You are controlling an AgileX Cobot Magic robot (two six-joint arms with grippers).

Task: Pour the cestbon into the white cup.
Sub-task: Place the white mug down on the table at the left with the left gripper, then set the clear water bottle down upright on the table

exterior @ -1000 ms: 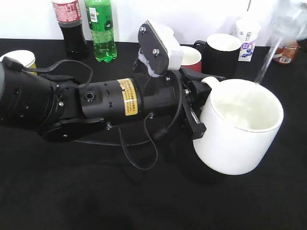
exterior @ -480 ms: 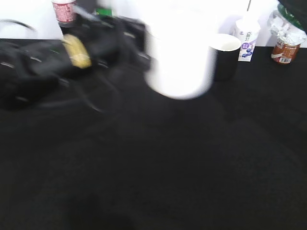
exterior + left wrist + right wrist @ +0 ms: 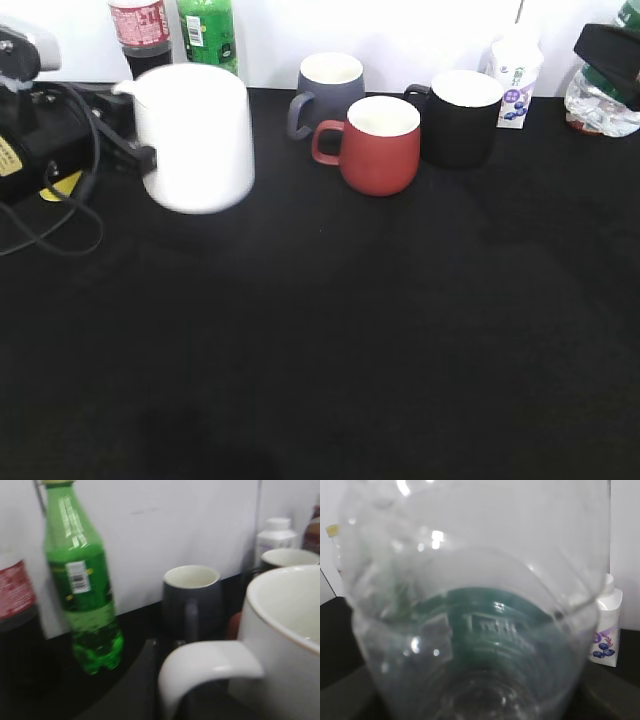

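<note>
White cup [image 3: 195, 135]: far left, held off the table, left gripper [image 3: 140, 155] clamped at its handle. Cestbon [image 3: 603, 100]: far right, right gripper [image 3: 610, 50] clamped around it. Risk: sloshing if cup lands hard.

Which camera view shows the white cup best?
The exterior view: the whole white cup shows there, held at its handle side by the left hand, at the table's left rear. The left wrist view shows only its handle and part of its rim, close and blurred. The right wrist view shows mostly the bottle.
</note>
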